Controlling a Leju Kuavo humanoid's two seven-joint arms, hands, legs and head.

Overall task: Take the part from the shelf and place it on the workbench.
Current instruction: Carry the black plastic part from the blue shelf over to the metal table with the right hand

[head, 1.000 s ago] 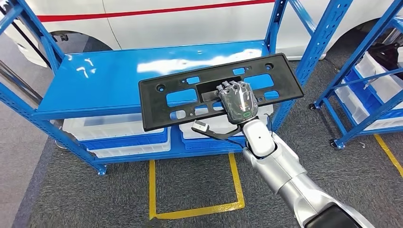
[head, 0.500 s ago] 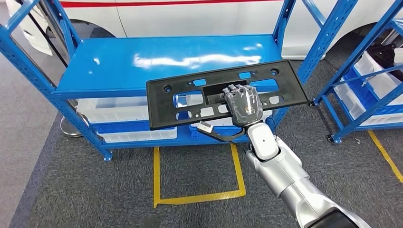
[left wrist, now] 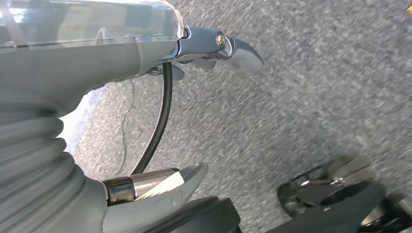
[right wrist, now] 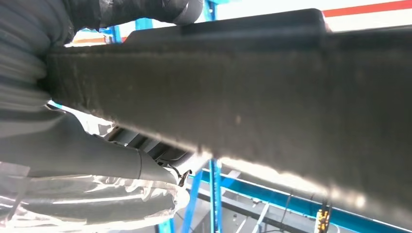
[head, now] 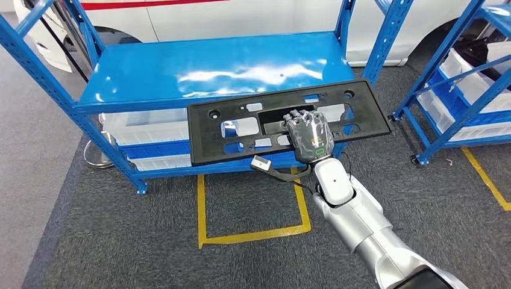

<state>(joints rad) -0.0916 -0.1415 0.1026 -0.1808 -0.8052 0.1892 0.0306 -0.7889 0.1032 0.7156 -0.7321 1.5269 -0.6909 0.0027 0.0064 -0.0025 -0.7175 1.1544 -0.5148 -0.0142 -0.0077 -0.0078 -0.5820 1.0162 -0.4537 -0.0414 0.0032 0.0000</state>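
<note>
Clearly the part is off the shelf: the right hand grasps it near the middle of its near long edge, fingers reaching over the top face toward the central recess, and carries it roughly level in the air, just in front of the shelf's top deck and above the grey floor. From the right wrist, the thumb lies under the part's dark edge, so the hold looks like a clamp on the rim from above and below.

The part is a long, flat, black panel pierced with many cut-outs. It reads as moulded plastic, so probably light and fairly stiff, though a panel this wide and thin may flex or sag at its far ends. Its matt surface should not be very slippery. Held at one spot along one edge, it has a long lever on either side; any quick turn could make it twist in the fingers or swing an end into the blue upright nearby. A grip near the centre, as now, balances it best, and the recess rim gives the fingers something to hook.

The left hand hangs over the floor; its fingers are spread.
</note>
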